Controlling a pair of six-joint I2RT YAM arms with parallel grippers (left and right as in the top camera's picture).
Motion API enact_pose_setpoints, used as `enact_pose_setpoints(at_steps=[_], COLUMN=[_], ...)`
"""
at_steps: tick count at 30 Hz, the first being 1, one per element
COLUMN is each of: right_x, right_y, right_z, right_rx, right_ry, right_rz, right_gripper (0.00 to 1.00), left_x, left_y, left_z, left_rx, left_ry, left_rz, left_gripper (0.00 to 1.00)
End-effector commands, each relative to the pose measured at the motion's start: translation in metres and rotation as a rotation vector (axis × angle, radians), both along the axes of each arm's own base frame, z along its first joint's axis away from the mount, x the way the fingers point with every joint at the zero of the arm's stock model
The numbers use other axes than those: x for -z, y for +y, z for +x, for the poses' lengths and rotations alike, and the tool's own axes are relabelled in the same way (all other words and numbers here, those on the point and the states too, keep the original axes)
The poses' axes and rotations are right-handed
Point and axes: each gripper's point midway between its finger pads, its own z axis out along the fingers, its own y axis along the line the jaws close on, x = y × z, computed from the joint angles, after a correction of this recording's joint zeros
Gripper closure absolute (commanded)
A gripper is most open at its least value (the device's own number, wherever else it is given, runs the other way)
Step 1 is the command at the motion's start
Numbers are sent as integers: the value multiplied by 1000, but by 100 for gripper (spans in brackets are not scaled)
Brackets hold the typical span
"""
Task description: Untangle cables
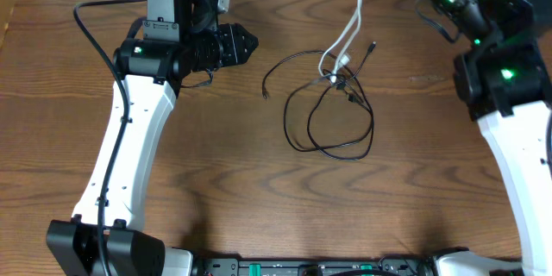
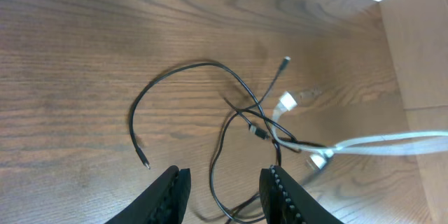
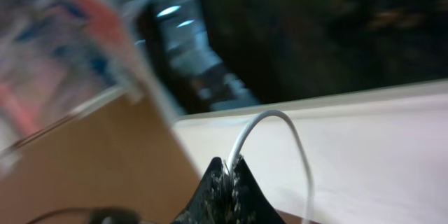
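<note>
now left fingers gape near looped black cable; right fingers pinch white cable.

The brown wood-grain table is showing a smooth, low-sheen finish. The thin black cable is presenting a matt jacket. The thin white cable is appearing smooth and slightly glossy. On the left gripper, the black fingers are showing matt plastic with ridged inner edges. The white shell of the left arm is looking like smooth, glossy plastic.

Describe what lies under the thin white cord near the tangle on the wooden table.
Mostly the bare brown wooden table. Where the thin white cord meets the thin black cord, they cross, but which strand lies underneath cannot be told.
</note>
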Motion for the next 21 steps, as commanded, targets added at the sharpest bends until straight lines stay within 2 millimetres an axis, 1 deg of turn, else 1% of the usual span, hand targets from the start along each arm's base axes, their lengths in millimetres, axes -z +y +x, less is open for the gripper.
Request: enact_pose_setpoints(at_steps=[1, 2, 3, 6, 8, 9, 11, 13, 18, 21], right_x=[4, 9, 19, 39, 50, 50, 40, 20, -33, -52], right_y=[-40, -46, -55, -53, -52, -52, -53, -56, -87, -102], right_z=[20, 24, 31, 41, 47, 49, 50, 47, 30, 18], right_rx=[247, 295, 370, 396, 399, 401, 411, 428, 551, 614], right_ry=[66, 78, 70, 57, 64, 61, 21, -40, -133, -186], right_rz=[65, 52, -37, -204, -253, -255, -235, -177, 83, 138], right_gripper=[99, 99, 99, 99, 99, 99, 99, 99, 98, 98], left_x=[-1, -1, -1, -1, -1, -1, -1, -1, 0, 0], left_y=[2, 2, 2, 2, 2, 2, 2, 2, 4, 4], left_z=[3, 2, 3, 3, 3, 3, 3, 3, 3, 4], left_rx=[5, 5, 5, 5, 6, 9, 15, 15, 9, 7], left_ry=[-14, -14, -14, -14, -15, -18, -22, -22, -24, -25], left_rz=[13, 13, 13, 13, 14, 17, 21, 21, 32, 34], left_gripper=[62, 62, 62, 62, 62, 62, 62, 62, 62, 62])
